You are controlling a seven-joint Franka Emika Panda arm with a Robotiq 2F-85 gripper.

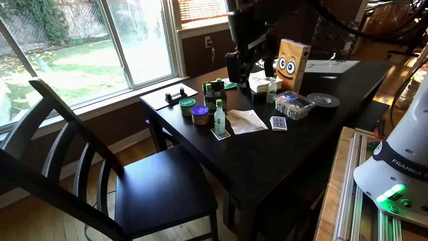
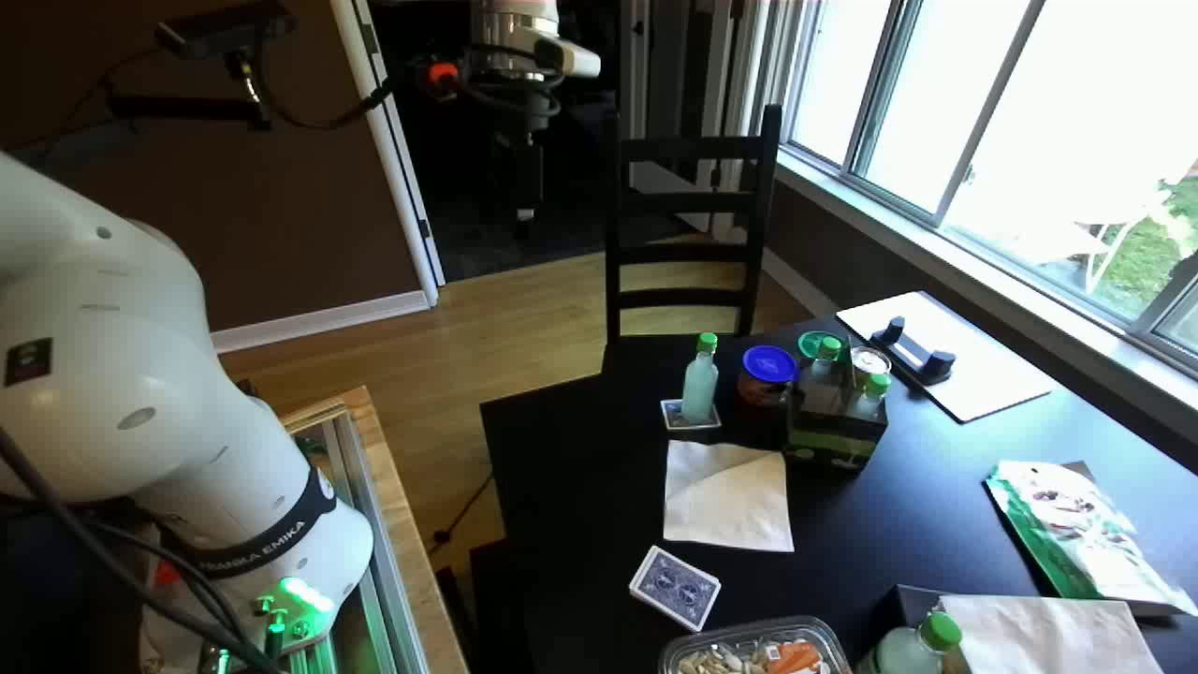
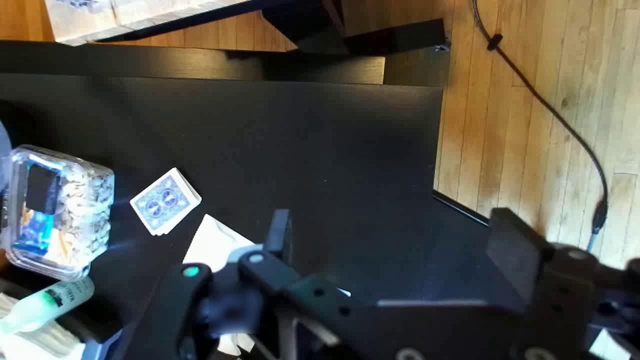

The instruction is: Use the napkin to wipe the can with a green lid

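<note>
The can with a green lid (image 1: 187, 106) stands on the black table, also seen in an exterior view (image 2: 824, 344), partly behind the bottle carton. It is not visible in the wrist view. A white napkin lies flat and creased on the table in both exterior views (image 1: 248, 122) (image 2: 728, 501). In the wrist view part of the napkin (image 3: 217, 244) shows behind a finger. A stack of napkins (image 1: 260, 83) sits in a black holder, also in an exterior view (image 2: 1048, 632). My gripper (image 1: 256, 78) is raised above the table. In the wrist view the gripper (image 3: 395, 242) is open and empty.
A blue-lidded can (image 1: 200, 117) stands beside the green-lidded can. A green-capped bottle (image 1: 219, 120) stands on a card. A bottle carton (image 2: 836, 435), card deck (image 1: 278, 123), plastic container (image 1: 292, 108), orange box (image 1: 289, 68) and tape roll (image 1: 322, 99) are around. A chair (image 1: 164, 187) stands at the table's edge.
</note>
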